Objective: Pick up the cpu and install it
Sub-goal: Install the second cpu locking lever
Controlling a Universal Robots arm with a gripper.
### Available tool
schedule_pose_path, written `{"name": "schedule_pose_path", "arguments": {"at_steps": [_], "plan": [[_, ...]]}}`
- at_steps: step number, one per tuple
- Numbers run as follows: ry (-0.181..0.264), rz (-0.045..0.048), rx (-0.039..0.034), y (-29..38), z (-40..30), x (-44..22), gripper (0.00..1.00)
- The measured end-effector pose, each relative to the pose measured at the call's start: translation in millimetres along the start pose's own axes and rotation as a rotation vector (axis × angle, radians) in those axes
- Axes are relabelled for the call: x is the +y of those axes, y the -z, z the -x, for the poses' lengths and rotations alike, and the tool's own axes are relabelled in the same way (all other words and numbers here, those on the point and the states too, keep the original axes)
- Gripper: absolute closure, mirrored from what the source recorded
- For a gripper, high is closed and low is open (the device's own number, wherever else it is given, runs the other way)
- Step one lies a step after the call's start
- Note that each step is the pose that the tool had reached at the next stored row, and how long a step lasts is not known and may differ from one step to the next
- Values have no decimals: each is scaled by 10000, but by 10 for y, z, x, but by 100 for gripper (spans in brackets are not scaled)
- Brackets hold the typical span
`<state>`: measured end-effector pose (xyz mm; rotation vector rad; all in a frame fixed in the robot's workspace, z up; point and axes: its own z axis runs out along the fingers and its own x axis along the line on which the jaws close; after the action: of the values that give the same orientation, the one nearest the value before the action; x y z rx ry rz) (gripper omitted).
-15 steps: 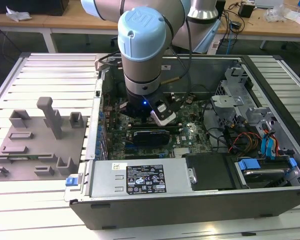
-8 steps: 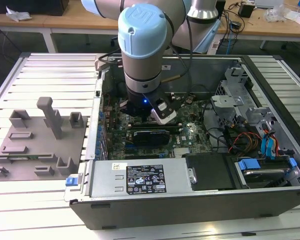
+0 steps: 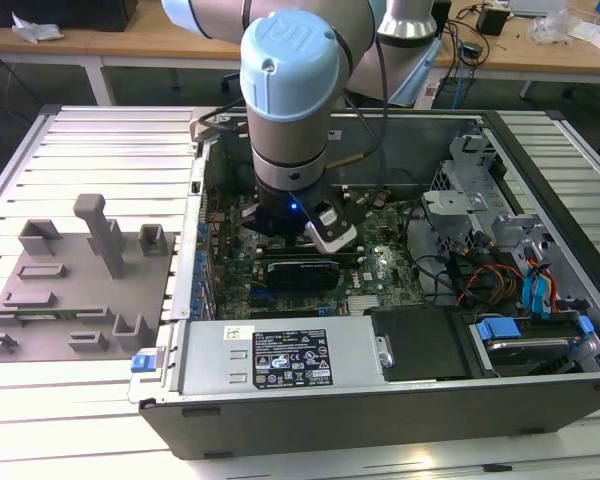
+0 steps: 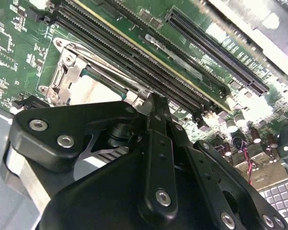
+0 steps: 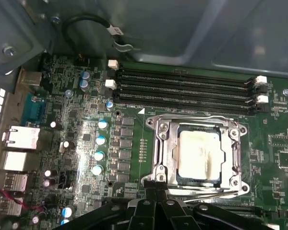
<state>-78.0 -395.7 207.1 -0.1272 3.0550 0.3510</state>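
Arm lowered into the case [image 3: 400, 420], gripper [image 5: 156, 194] poised over the board [image 5: 77, 143]. Cpu [image 5: 199, 153] seen in the first wrist view lying flat inside the socket frame [image 5: 158, 158], pale top up, square with the frame edges, frame bars beside it rather than over it. Just beyond the gripper tips, touching nothing of them; memory slots [image 5: 182, 88] on the far side of the frame from the gripper. Slightly oblong, longer from the gripper side toward the memory slots. Nothing visibly pinched; fingers pressed together. In the second wrist view, frame [image 4: 67, 76] just past the black linkage. Grey block tray [image 3: 75, 290] beside the case, well apart from the socket.
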Motion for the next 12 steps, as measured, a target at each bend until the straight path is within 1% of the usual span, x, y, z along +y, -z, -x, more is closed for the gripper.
{"name": "schedule_pose_path", "arguments": {"at_steps": [5, 9, 12], "plan": [[-1, 0, 4, 10, -2, -42, 89], [1, 1, 2, 7, -5, -48, 89], [-2, 47, -4, -17, -20, -52, 89]]}}
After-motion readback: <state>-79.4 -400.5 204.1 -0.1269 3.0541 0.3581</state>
